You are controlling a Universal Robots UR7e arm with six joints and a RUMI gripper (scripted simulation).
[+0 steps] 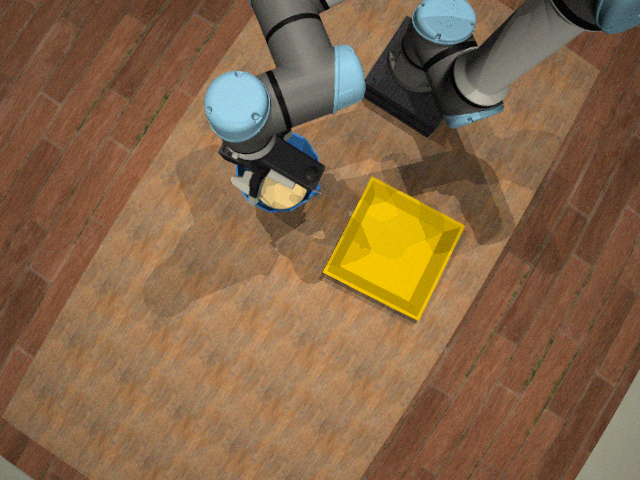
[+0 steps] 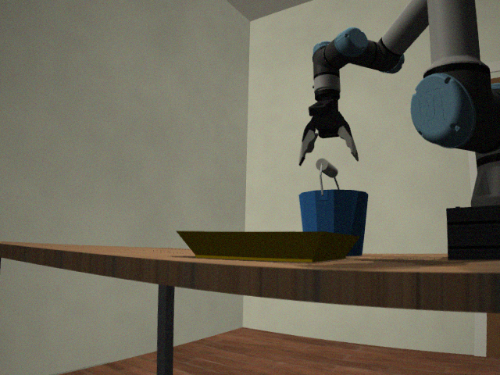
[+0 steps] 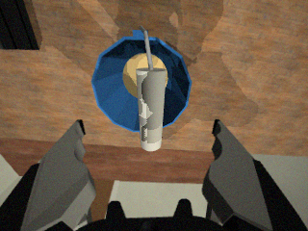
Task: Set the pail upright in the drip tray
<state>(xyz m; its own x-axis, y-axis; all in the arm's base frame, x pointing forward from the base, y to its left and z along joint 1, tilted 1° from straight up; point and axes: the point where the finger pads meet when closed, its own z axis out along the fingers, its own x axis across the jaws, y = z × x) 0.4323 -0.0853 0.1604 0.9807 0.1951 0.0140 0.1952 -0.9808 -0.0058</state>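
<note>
A blue pail [image 2: 333, 219] stands upright on the wooden table, to the left of the yellow drip tray [image 1: 393, 253]. Its wire handle stands up, with a grey cylindrical grip [image 2: 326, 167] at the top. My gripper [image 2: 328, 158] is open and empty, pointing down, with its fingertips just above and to either side of the grip without touching it. In the wrist view the grip [image 3: 151, 110] lies between and ahead of my two fingers, over the pail [image 3: 141, 82]. From above, my wrist covers most of the pail [image 1: 281, 193]. The tray [image 2: 268, 244] is empty.
The robot's black base block [image 1: 405, 85] stands at the back of the table, behind the tray. The table's edge [image 2: 242, 278] runs along the front in the side view.
</note>
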